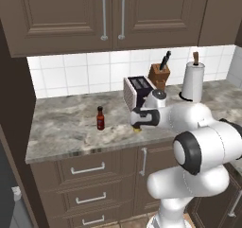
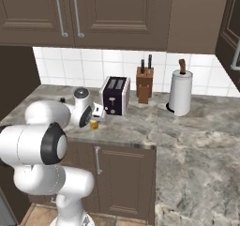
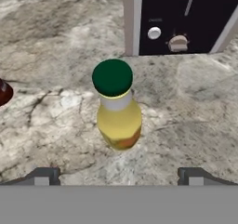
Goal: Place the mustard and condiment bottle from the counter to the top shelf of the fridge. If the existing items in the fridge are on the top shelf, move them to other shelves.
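The mustard (image 3: 118,114), a yellow bottle with a green cap, stands upright on the counter (image 3: 56,42) in front of the toaster. My gripper (image 3: 118,177) hangs just above it, open, with its fingertips (image 3: 42,176) wide on either side and touching nothing. In the right base view the mustard (image 2: 94,124) peeks out below the gripper (image 2: 96,118). The condiment bottle (image 1: 100,118), dark red with a black cap, stands alone on the counter (image 1: 61,123) left of the hand, and its edge (image 3: 3,92) shows in the hand view. The fridge, its top shelf and the existing items are out of view.
A dark toaster (image 1: 137,91) stands right behind the mustard. A knife block (image 1: 159,74) and a paper towel roll (image 1: 193,81) are further right by the tiled wall. Upper cabinets (image 1: 108,14) hang over the counter, with drawers (image 1: 87,169) below its front edge.
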